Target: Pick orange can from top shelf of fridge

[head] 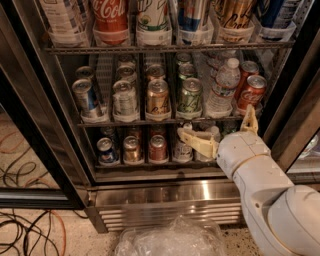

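Probably slick, stiff and light, the orange can (235, 16) suits a mid-body grip; gripper (215, 121) well below it, jaws spread wide

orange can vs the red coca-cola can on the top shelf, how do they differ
The orange can is copper-gold with dark cursive lettering; the Coca-Cola can is red with white script. The orange can stands right of centre on the top shelf, the Coca-Cola can left. The orange can sits on the side of the open tool, which is down by the lower racks; the Coca-Cola can does not. Both stand upright in whitish trays.
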Robot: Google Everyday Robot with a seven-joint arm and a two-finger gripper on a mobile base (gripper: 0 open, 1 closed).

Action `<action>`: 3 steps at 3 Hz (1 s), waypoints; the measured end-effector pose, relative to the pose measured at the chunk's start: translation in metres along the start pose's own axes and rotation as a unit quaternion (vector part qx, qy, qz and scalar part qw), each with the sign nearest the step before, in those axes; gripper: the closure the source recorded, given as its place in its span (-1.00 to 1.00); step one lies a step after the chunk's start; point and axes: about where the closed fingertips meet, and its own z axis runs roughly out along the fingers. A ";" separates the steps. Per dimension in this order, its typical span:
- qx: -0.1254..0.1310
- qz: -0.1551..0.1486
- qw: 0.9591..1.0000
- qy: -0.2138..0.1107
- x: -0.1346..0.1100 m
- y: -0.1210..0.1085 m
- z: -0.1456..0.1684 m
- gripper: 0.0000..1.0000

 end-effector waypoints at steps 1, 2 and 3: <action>0.019 -0.011 0.999 -0.038 -0.021 -0.006 -0.003 -1.00; 0.032 -0.022 0.997 -0.071 -0.043 -0.011 -0.010 -1.00; 0.042 -0.020 0.995 -0.092 -0.058 -0.012 -0.014 -1.00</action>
